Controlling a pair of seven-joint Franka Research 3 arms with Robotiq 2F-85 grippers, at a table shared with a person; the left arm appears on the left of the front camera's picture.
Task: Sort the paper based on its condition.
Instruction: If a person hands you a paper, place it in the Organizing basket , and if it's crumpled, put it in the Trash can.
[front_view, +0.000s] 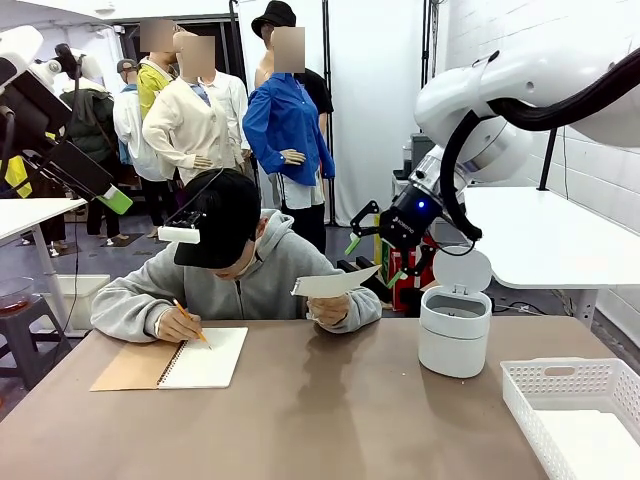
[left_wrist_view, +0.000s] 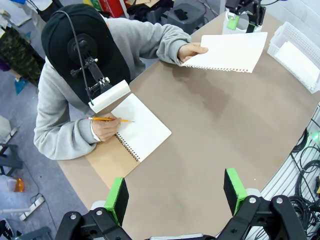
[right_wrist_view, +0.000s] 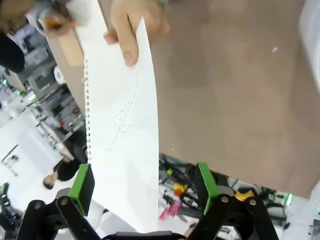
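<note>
The person across the table holds up one sheet of paper (front_view: 335, 285) in one hand, flat with a torn perforated edge (left_wrist_view: 230, 51). My right gripper (front_view: 372, 258) is open at the sheet's free end. In the right wrist view the paper (right_wrist_view: 125, 135) runs down between the two green pads, with the right gripper (right_wrist_view: 145, 182) not clamped on it. My left gripper (left_wrist_view: 175, 195) hangs open high over the table's left side, with nothing between its fingers.
The person writes with a pencil in a spiral notebook (front_view: 175, 362) at the far left. A white lidded bin (front_view: 455, 330) stands open on the right. A white basket (front_view: 575, 400) at the near right corner holds a flat white sheet (left_wrist_view: 300, 57).
</note>
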